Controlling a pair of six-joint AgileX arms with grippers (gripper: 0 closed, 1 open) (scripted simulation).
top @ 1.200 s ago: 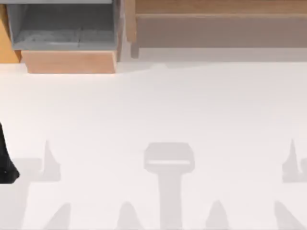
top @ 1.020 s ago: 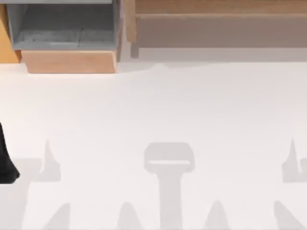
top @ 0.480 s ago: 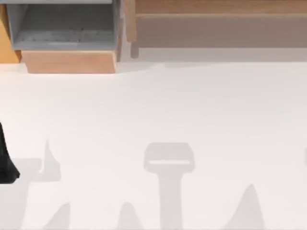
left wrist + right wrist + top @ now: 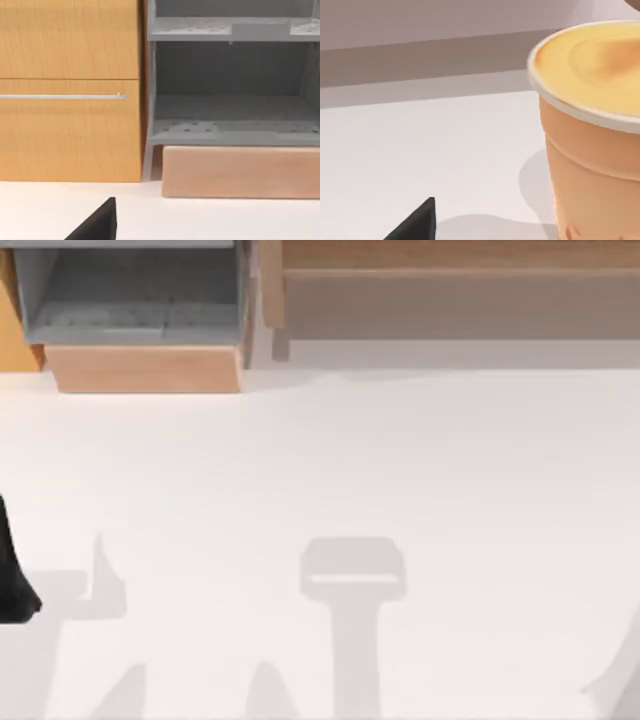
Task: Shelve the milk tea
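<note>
Right wrist view has the milk tea (image 4: 590, 135), a peach-orange cup with a pale rimmed lid, standing upright on the white counter (image 4: 420, 150), close in front of the right pincer; one dark fingertip (image 4: 415, 222) of that pincer shows near it, apart from the cup. Whether this pincer is open or closed I cannot tell. Behind the cup runs a brown board (image 4: 420, 60). Top view has the left arm (image 4: 12, 575) parked at the counter's left edge. Left wrist view faces a grey shelf (image 4: 230, 132) beside a wooden cabinet (image 4: 70, 90); its pincer's state cannot be told either.
</note>
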